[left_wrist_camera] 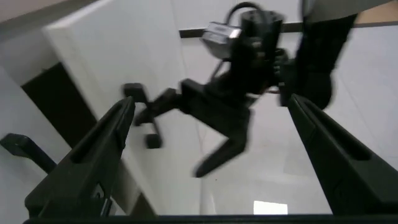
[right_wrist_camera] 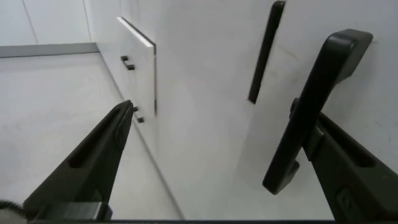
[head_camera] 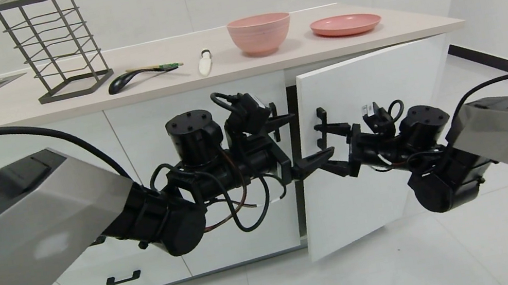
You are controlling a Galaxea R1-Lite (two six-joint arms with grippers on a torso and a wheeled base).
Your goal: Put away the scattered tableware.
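Cabinet door (head_camera: 379, 141) ajar below counter (head_camera: 422, 29). Left gripper (left_wrist_camera: 211, 106) at door's free edge, fingers spread wide, holding nothing. Right gripper (head_camera: 325, 146) at door's front face, opposite left one, fingers spread. Black door handle (right_wrist_camera: 314, 118) sits between them; cannot tell if touching.

On counter above door: pink bowl (head_camera: 260, 34), pink plate (head_camera: 345, 24).

Farther from door along counter: white utensil (head_camera: 205, 62), chopsticks (head_camera: 154, 67), black spoon (head_camera: 133, 78), wire rack (head_camera: 54, 44).
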